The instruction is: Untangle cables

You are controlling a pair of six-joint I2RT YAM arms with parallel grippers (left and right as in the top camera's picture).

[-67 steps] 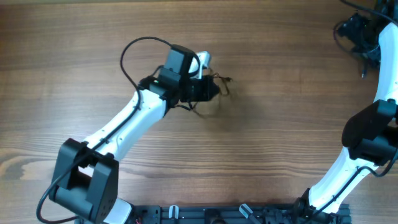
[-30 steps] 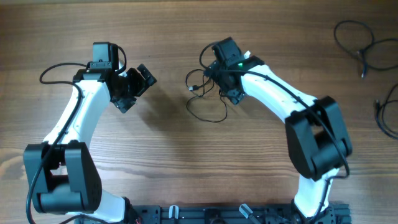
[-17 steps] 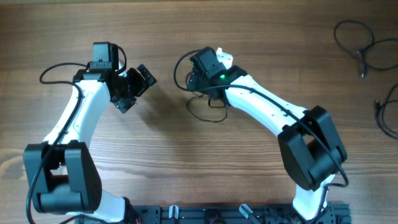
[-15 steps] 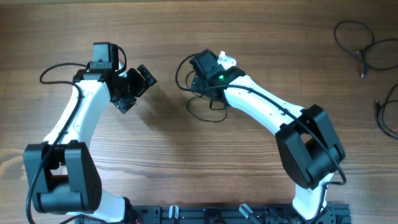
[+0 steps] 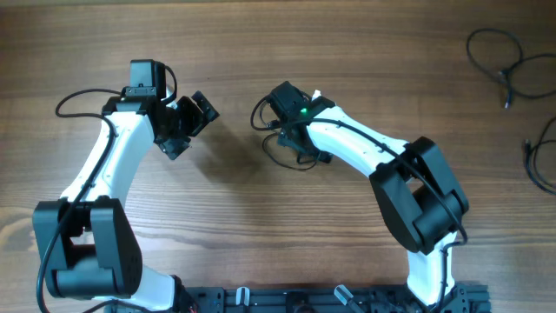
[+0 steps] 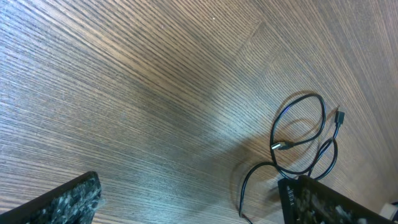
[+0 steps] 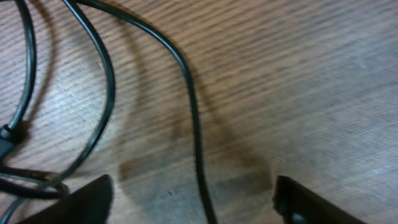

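A small tangle of thin black cables (image 5: 273, 156) lies at the table's middle. My right gripper (image 5: 302, 148) is lowered straight onto it. In the right wrist view the right gripper (image 7: 199, 208) is open, with one cable strand (image 7: 192, 118) running down between the two fingers (image 7: 81, 202); more loops curve off at the left (image 7: 106, 93). My left gripper (image 5: 193, 126) is open and holds nothing, a hand's width left of the tangle. From the left wrist view the cables (image 6: 305, 134) and a small plug show at the right, beyond the left gripper (image 6: 193, 211).
Other loose black cable loops (image 5: 497, 54) lie at the far right corner, and another cord (image 5: 537, 161) runs along the right edge. The wooden table (image 5: 261, 235) carries nothing else. The arm bases stand along the front edge.
The left gripper let go of the tangle and drew back left, then stayed still. The right arm swung in from the far right and settled down over the cables.
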